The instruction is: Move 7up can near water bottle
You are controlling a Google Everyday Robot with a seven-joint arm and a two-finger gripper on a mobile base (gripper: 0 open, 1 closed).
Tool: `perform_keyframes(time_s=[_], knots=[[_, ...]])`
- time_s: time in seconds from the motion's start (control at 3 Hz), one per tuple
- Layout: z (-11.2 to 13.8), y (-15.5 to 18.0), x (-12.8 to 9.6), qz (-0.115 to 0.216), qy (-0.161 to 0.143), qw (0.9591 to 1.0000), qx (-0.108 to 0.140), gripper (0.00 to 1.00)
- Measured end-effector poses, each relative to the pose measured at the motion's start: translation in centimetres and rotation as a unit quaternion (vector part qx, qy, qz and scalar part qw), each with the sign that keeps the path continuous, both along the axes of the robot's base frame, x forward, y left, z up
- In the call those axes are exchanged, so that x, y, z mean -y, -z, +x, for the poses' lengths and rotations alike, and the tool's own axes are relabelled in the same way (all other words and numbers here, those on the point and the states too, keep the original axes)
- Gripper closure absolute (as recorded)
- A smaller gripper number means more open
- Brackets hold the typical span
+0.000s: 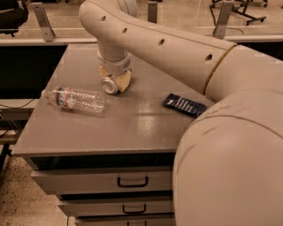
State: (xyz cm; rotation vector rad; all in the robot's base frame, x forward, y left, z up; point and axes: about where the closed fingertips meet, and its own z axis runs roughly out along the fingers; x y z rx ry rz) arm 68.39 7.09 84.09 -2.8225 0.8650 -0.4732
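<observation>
A slightly glossy grey tabletop (pixel 132 128) fills the middle of the frame. It tops a cabinet with drawers (pixel 101 182) that have black handles. A speckled floor (pixel 13 198) shows at the lower left, and a rolling chair base (pixel 245 11) stands on a pale floor at the upper right.

The gripper (pixel 114 83) sits above centre and left of it, low over the tabletop. Its jaws are clenched on the 7up can (pixel 109 85), which is tilted with its silver end toward the camera. I cannot tell whether the can touches the surface.

The water bottle (pixel 75 99) lies on its side at the left, cap pointing left, near the can but apart from it. Its label shows red, blue and white bands, with no writing readable.

A flat dark blue packet (pixel 183 105) lies right of centre. Its pale print is illegible.
</observation>
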Motion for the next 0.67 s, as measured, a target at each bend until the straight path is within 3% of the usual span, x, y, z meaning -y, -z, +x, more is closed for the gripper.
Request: perform_keyframes(time_s=[0.33, 0.67], knots=[[0.0, 0.0, 0.0, 0.0, 0.0, 1.0, 0.0, 1.0], [-1.8, -0.1, -1.8, 0.007, -0.013, 0.9997, -0.021, 1.0]])
